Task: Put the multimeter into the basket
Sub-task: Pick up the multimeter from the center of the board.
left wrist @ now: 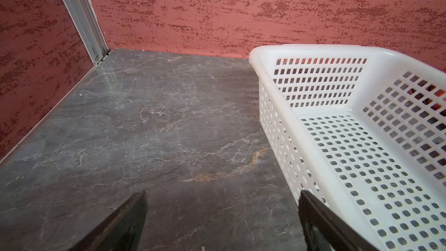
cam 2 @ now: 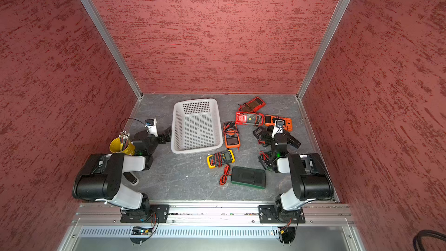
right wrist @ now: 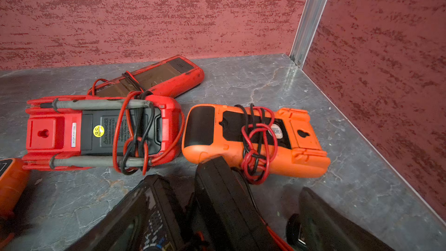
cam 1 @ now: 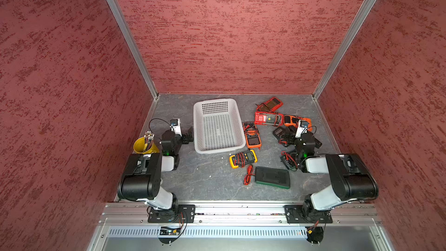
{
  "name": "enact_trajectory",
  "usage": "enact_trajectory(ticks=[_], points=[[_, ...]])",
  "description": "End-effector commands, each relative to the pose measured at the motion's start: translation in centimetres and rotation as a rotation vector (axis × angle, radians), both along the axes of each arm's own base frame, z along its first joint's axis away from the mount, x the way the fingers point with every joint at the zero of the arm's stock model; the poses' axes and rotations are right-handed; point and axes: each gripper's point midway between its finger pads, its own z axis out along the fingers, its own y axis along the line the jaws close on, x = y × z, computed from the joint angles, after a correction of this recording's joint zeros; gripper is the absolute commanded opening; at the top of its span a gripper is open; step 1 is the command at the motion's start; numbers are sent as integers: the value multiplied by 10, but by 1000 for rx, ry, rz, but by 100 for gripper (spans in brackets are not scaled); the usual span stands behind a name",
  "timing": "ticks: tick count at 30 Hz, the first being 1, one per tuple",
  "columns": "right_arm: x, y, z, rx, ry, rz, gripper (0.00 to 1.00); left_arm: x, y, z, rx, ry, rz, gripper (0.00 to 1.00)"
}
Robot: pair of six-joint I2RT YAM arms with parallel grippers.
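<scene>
- Left tool gaping wide beside the white perforated plastic basket, mid-frame in both top views.
- Right tool wide too, by a black handheld multimeter, among other multimeters right of the basket.

The red multimeter bears a yellow sticker — "QC" — and a "WARNING" label.

A: The left arm is seen folded at the elbow, with the forearm stretched forward and the wrist held low.
B: And the left claw is spread wide, jaws well apart.
A: The right arm is bent the same way, wrist tipped downward.
B: The right claw is parted wide too, and nothing is clasped.
</scene>
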Motion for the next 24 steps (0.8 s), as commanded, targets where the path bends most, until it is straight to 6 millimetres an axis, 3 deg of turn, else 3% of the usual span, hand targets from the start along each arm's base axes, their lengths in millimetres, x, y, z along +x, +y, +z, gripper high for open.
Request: enact_trajectory(ticks=[1,24], points=[[7,4,11,3,-30,14,99,4,-2,10,1,-33,-12,100],[6,4,10,3,-30,12,99,4,-1,11,-19,-32,-23,100]])
